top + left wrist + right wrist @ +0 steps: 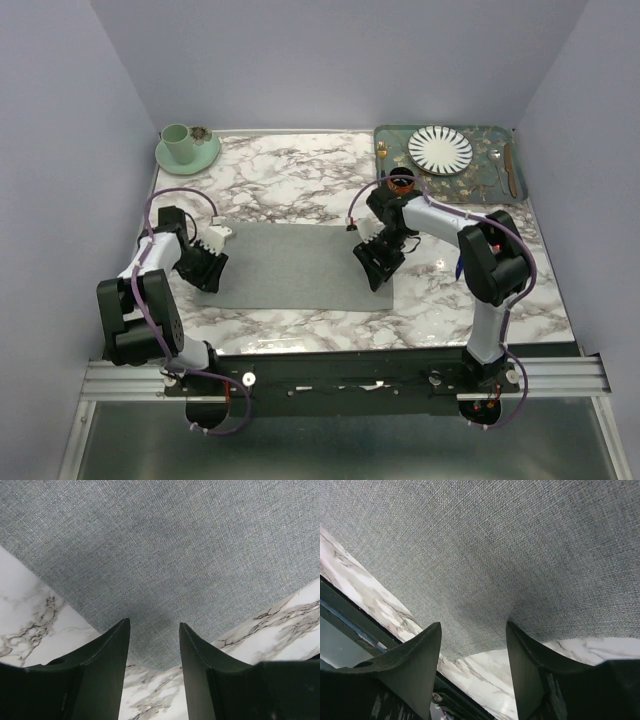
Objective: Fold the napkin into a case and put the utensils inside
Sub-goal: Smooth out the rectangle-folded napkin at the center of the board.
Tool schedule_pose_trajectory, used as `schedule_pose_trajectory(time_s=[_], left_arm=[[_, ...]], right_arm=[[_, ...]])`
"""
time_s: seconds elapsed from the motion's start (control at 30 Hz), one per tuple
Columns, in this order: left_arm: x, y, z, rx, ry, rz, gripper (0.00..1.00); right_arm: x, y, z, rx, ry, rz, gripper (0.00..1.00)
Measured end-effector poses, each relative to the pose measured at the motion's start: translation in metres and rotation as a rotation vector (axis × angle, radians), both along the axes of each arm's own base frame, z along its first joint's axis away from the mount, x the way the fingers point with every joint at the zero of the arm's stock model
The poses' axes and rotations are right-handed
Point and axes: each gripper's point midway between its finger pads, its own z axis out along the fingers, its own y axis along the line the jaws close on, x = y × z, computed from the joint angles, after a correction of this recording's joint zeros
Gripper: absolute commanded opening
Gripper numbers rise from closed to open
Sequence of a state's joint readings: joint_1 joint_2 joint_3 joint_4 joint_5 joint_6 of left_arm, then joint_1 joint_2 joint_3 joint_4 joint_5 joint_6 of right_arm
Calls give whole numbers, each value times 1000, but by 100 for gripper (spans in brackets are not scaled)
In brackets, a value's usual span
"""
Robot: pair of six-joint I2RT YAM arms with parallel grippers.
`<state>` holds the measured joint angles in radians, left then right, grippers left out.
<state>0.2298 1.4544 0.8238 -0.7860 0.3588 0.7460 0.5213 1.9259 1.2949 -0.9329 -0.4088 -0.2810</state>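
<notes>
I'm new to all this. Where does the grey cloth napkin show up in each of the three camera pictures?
Top external: the napkin lies flat in the middle of the picture.
Left wrist: the napkin fills the upper and middle part, one corner pointing down.
Right wrist: the napkin fills most of the picture, one corner at lower middle.
Shared landmark: the marble table showing beside it.

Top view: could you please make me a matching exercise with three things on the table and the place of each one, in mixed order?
Things:
1. napkin
2. striped plate
3. green cup

Places:
A. on the tray, far right
B. on a saucer, far left corner
C. flat on the marble table, in the middle

Pairs: 1-C, 2-A, 3-B
</notes>
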Motion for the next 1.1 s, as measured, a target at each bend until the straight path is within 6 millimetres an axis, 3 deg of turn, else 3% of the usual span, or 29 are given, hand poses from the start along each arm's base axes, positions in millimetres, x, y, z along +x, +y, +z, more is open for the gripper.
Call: schedule_pose_trajectory(time_s=[0.03, 0.07, 0.13, 0.23, 0.3, 0.33, 0.4, 0.47, 0.5, 0.6, 0.63, 0.7, 0.8, 0.83, 0.87, 0.9, 0.97, 1.1], left_arm=[[1, 0, 3, 0, -11, 5, 83], [2, -2, 7, -7, -28, 10, 99], [6, -4, 21, -14, -77, 25, 99], [30, -8, 70, -34, -233, 53, 99], [58, -10, 121, -48, -393, 75, 99], [75, -10, 157, -49, -517, 81, 99], [92, -19, 211, -77, -686, 66, 99], [98, -32, 248, -124, -795, 26, 99], [100, -39, 260, -159, -828, 18, 99], [111, -58, 276, -294, -858, 35, 99], [114, -64, 275, -336, -841, 41, 99], [127, -79, 266, -444, -769, 84, 99], [135, -107, 231, -562, -631, 148, 99], [132, -120, 206, -613, -552, 191, 99], [130, -124, 196, -635, -521, 212, 99], [120, -141, 161, -678, -402, 260, 99], [111, -159, 125, -720, -284, 311, 99], [106, -185, 67, -791, -86, 432, 99]], right_arm=[[0, -1, 1, 1, -1, -2, 73], [0, -1, 2, 5, -2, -5, 85], [2, 0, 12, 30, -20, -11, 100], [19, 11, 61, 120, -139, -27, 100], [46, 27, 119, 233, -323, -35, 100], [59, 34, 161, 309, -450, -40, 100], [76, 44, 221, 422, -626, -49, 100], [87, 52, 281, 526, -771, -65, 100], [95, 57, 302, 565, -815, -82, 100], [126, 79, 343, 653, -864, -126, 100], [140, 94, 346, 698, -846, -117, 100], [150, 116, 324, 751, -737, -105, 100], [144, 138, 250, 758, -469, -133, 100], [139, 141, 227, 741, -395, -149, 100], [130, 145, 200, 721, -304, -171, 100], [121, 149, 176, 708, -222, -197, 100], [101, 153, 141, 688, -71, -256, 100], [92, 169, 117, 727, 80, -324, 100]])
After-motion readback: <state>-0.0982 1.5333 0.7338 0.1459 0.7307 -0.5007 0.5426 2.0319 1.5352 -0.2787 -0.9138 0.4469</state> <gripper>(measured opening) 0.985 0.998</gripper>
